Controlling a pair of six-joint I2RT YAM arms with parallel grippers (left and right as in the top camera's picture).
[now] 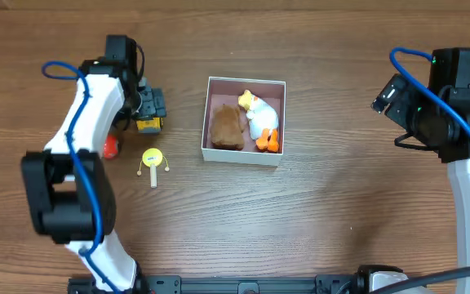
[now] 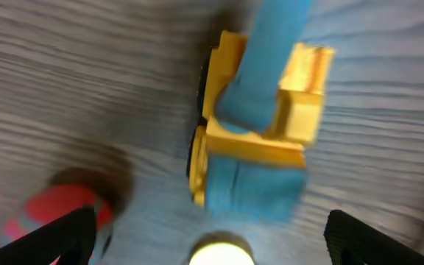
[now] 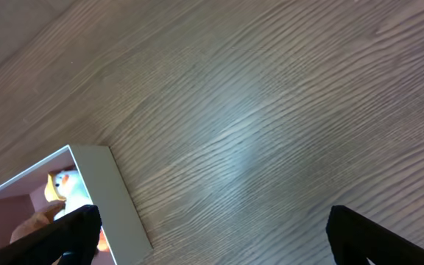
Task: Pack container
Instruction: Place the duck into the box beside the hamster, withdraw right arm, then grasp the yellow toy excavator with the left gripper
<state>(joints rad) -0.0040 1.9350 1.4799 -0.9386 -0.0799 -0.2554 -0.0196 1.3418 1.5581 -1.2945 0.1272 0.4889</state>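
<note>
Filling the view, blurred toy truck (image 2: pixel 256 147); red ball (image 2: pixel 65 210) partly cropped.

A brown wood-grain table (image 1: pixel 317 204) shows in every view, with a soft pale sheen of light.

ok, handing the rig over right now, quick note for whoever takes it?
Left gripper: open, over the yellow and blue toy truck, not closed on it. The wrist view is blurred.
Right gripper: open, holding nothing, over the table to the right of the container.
Done: the brown plush and the white and orange duck are in the container.
Left: the truck, the red ball and the yellow rattle are on the table left of the container. The truck looks like the next pick.
</note>
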